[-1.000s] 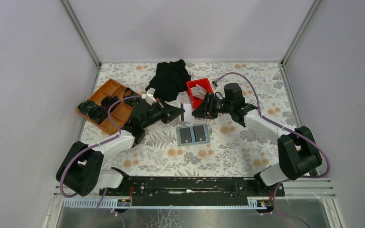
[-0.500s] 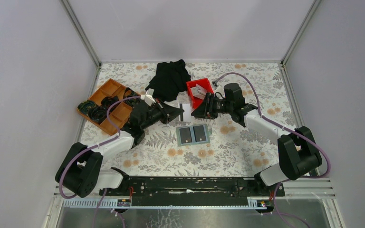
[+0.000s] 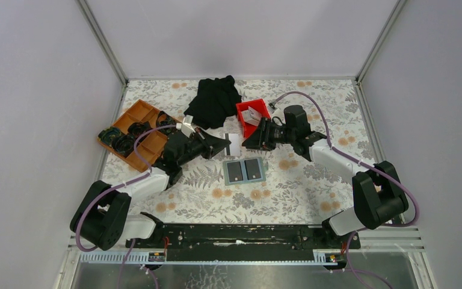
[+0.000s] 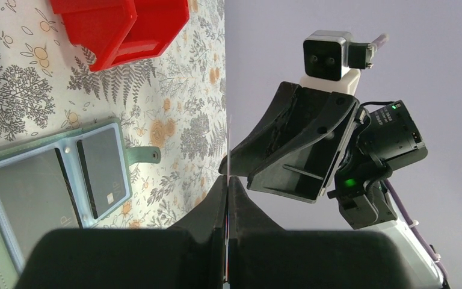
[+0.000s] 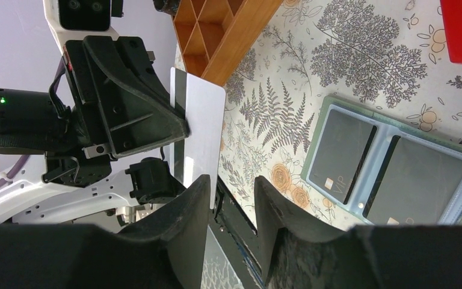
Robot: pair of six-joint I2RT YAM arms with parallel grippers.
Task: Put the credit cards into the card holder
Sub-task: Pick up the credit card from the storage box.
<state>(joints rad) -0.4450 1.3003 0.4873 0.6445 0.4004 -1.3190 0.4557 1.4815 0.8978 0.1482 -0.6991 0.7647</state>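
Observation:
The card holder (image 3: 244,171) lies open on the table with two dark credit cards (image 3: 236,171) in its slots; it also shows in the left wrist view (image 4: 48,192) and the right wrist view (image 5: 391,174). My left gripper (image 3: 221,143) is shut on a white credit card (image 3: 235,142) and holds it on edge above the table, behind the holder. That card is a thin line in the left wrist view (image 4: 229,144) and a white face in the right wrist view (image 5: 200,129). My right gripper (image 3: 254,138) is open and faces the card, whose near edge is beside one finger (image 5: 183,205).
A red bin (image 3: 252,115) with white pieces in it stands behind the right gripper. An orange compartment tray (image 3: 135,133) with dark items is at the left. A black cloth (image 3: 215,99) lies at the back. Walls close in both sides and the back.
My left gripper has stayed at about the same height with the white card. My right gripper has stayed close to the card and has hardly moved.

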